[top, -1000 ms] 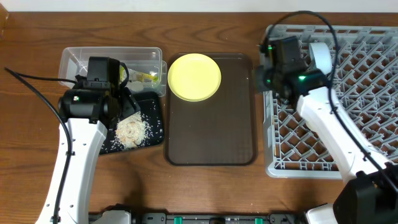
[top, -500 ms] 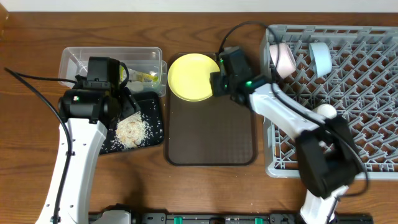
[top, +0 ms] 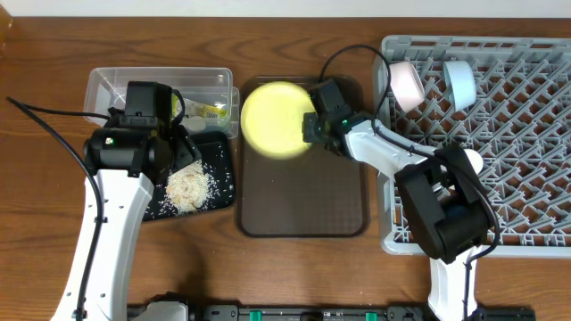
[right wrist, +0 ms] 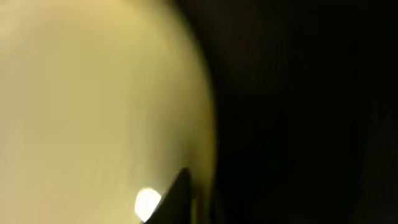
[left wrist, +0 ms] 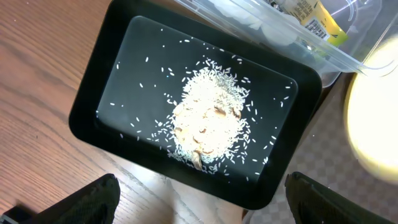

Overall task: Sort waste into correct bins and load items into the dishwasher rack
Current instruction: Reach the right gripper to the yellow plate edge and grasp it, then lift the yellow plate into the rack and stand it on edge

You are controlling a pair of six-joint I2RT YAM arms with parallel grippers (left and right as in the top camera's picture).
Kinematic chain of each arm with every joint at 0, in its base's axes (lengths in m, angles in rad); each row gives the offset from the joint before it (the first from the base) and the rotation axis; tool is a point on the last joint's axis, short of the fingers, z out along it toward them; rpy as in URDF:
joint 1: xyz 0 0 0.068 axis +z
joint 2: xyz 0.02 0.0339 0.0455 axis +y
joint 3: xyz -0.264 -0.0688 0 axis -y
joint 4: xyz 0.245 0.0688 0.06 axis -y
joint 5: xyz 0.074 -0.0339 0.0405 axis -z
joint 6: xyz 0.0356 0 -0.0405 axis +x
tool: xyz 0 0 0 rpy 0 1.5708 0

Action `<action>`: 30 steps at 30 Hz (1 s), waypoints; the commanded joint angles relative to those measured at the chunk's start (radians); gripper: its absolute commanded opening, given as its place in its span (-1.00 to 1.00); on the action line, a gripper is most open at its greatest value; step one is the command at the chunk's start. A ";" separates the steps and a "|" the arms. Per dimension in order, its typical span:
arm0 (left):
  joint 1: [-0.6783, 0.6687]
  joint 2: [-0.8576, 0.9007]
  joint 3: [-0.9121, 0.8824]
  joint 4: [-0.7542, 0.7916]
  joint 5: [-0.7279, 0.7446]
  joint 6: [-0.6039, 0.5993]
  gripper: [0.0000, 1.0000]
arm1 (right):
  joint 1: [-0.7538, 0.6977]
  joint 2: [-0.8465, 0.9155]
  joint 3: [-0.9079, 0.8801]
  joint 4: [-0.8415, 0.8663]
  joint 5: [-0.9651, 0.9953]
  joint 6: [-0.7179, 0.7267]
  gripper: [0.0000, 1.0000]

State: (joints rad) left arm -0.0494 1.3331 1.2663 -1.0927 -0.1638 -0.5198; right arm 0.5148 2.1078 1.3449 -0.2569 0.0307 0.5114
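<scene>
The round yellow plate (top: 272,120) lies blurred at the back of the dark-brown serving tray (top: 303,196). My right gripper (top: 310,125) is at the plate's right rim. In the right wrist view the plate (right wrist: 93,93) fills the left side, with one dark fingertip (right wrist: 177,196) on its rim. My left gripper (top: 174,147) hangs open and empty over the black tray (top: 223,178), which holds the rice scraps (top: 189,185). The wrapper (top: 207,110) lies in the clear tub (top: 116,85). The pinkish bowl (top: 406,85), blue bowl (top: 459,82) and white cup (top: 468,160) stand in the grey rack (top: 535,134). No chopsticks show.
In the left wrist view the rice (left wrist: 208,118) sits mid-tray (left wrist: 87,106), the tub's wrapper (left wrist: 311,15) at top right, the plate's edge (left wrist: 373,130) at right. Bare wood table lies in front of the trays.
My right arm swung from the rack across to the plate's right rim. The plate has shifted slightly toward the front and is now blurred. The left arm has not moved.
</scene>
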 commanded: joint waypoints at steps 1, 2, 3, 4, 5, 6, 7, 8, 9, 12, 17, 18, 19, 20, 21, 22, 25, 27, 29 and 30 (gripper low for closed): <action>0.004 -0.014 0.006 -0.003 -0.008 0.002 0.75 | -0.001 0.010 -0.011 -0.061 0.048 0.012 -0.98; 0.004 -0.014 0.006 -0.003 -0.008 0.002 0.75 | -0.007 -0.001 -0.011 -0.076 0.048 0.011 -0.98; 0.004 -0.014 0.006 -0.003 -0.008 0.002 0.76 | -0.018 -0.016 -0.011 -0.095 0.051 0.010 -0.98; 0.004 -0.014 0.006 -0.003 -0.008 0.002 0.75 | -0.026 -0.028 -0.011 -0.108 0.051 0.003 -0.98; 0.004 -0.014 0.005 -0.003 -0.007 0.002 0.75 | -0.038 -0.046 -0.011 -0.125 0.052 -0.006 -0.98; 0.004 -0.014 0.006 -0.002 -0.005 0.002 0.75 | -0.052 -0.069 -0.011 -0.142 0.052 -0.019 -0.98; 0.004 -0.014 0.006 -0.003 -0.005 0.002 0.75 | -0.064 -0.091 -0.011 -0.156 0.052 -0.025 -0.98; 0.004 -0.014 0.005 -0.003 -0.005 0.002 0.76 | -0.079 -0.120 -0.011 -0.172 0.052 -0.045 -0.98; 0.004 -0.014 0.006 -0.003 -0.005 0.002 0.75 | -0.090 -0.148 -0.011 -0.186 0.052 -0.063 -0.98; 0.004 -0.014 0.005 -0.002 -0.005 0.002 0.75 | -0.127 -0.257 -0.011 -0.234 0.052 -0.134 -0.98; 0.004 -0.014 0.006 -0.002 -0.005 0.002 0.76 | -0.208 -0.475 -0.011 -0.344 0.078 -0.278 -0.98; 0.004 -0.014 0.005 -0.002 -0.005 0.002 0.75 | -0.225 -0.511 -0.011 -0.370 0.101 -0.299 -0.97; 0.004 -0.014 0.006 -0.002 -0.005 0.002 0.76 | -0.242 -0.547 -0.011 -0.395 0.129 -0.319 -0.98; 0.004 -0.014 0.006 -0.002 -0.005 0.002 0.75 | -0.262 -0.584 -0.011 -0.424 0.165 -0.342 -0.98; 0.004 -0.014 0.005 -0.002 -0.005 0.002 0.76 | -0.279 -0.613 -0.011 -0.447 0.195 -0.362 -0.98; 0.004 -0.014 0.006 -0.002 -0.005 0.002 0.76 | -0.299 -0.644 -0.011 -0.472 0.229 -0.389 -0.98; 0.004 -0.014 0.005 -0.002 -0.005 0.002 0.75 | -0.353 -0.715 -0.011 -0.527 0.325 -0.492 -0.98; 0.004 -0.014 0.006 -0.001 -0.005 0.002 0.75 | -0.387 -0.743 -0.011 -0.549 0.401 -0.550 -0.98; 0.004 -0.014 0.006 0.001 -0.005 0.002 0.75 | -0.416 -0.758 -0.011 -0.566 0.494 -0.626 -0.98; 0.004 -0.014 0.006 0.001 -0.005 0.002 0.76 | -0.425 -0.760 -0.011 -0.573 0.542 -0.657 -0.98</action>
State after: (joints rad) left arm -0.0494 1.3331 1.2663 -1.0924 -0.1635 -0.5201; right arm 0.1230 1.3628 1.3312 -0.8177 0.3817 0.0101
